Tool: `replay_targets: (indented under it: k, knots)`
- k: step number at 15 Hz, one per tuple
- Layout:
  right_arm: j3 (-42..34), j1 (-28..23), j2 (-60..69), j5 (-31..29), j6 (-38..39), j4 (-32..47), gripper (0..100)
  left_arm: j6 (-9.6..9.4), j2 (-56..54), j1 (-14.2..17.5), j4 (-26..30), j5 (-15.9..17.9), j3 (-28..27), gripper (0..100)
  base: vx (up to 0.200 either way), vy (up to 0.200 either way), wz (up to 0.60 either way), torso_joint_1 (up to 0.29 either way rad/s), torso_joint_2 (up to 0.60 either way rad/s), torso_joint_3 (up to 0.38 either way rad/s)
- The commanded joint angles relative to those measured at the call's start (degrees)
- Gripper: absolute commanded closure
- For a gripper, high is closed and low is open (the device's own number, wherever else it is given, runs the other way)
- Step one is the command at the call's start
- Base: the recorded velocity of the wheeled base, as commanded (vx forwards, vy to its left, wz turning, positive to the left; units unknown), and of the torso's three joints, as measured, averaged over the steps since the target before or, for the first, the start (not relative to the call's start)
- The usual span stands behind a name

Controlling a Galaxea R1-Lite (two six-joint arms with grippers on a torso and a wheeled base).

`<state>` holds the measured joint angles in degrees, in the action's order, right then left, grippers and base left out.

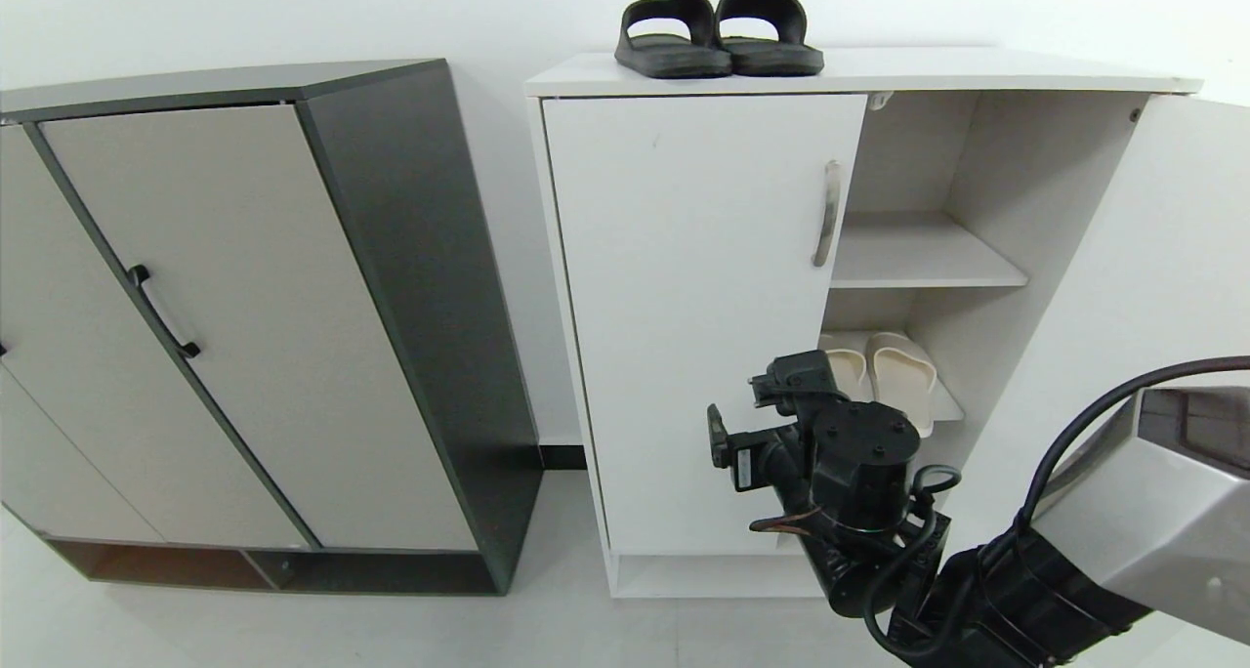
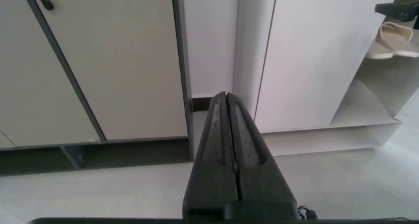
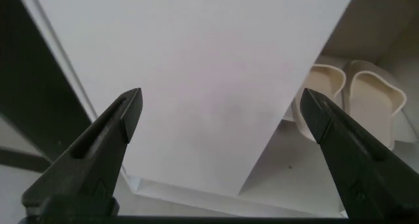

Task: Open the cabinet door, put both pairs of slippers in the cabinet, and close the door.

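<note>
The right end effector (image 3: 220,101) is spread wide and grips nothing, hovering just in front of the closed left door (image 1: 684,316) of the white cabinet (image 1: 977,67), near the cream slippers (image 1: 884,370) on the lower shelf (image 1: 945,409) inside. The left end effector (image 2: 226,106) is clenched and empty. The black slippers (image 1: 721,35) sit side by side on the cabinet top, and the right door (image 1: 1123,277) stands open.

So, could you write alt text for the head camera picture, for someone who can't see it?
A white cabinet stands with its right door open, cream slippers on a lower shelf and black slippers on top. The open right gripper hangs before its closed left door.
</note>
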<state>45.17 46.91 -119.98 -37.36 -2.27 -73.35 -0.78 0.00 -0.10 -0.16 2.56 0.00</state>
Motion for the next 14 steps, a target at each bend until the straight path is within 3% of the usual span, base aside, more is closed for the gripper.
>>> replay_targets:
  k: [1, 5, 14]
  knots:
    - [0.01, 0.11, 0.01, 0.01, -0.02, -0.04, 0, 0.08, 0.00, 0.01, -0.02, -0.01, 0.00, 100, 0.000, 0.000, 0.00, 0.000, 0.00, 0.000]
    - [-0.08, 0.20, 0.01, 0.10, -0.02, 0.05, 0, 0.16, 0.00, 0.01, -0.02, -0.01, 0.00, 100, 0.000, 0.000, 0.00, 0.019, -0.22, -0.304]
    - [-0.52, 0.29, 0.01, 0.19, -0.02, -0.04, 0, 0.25, 0.00, 0.01, -0.02, -0.01, 0.00, 100, 0.000, 0.000, 0.00, 0.098, -0.49, -0.345]
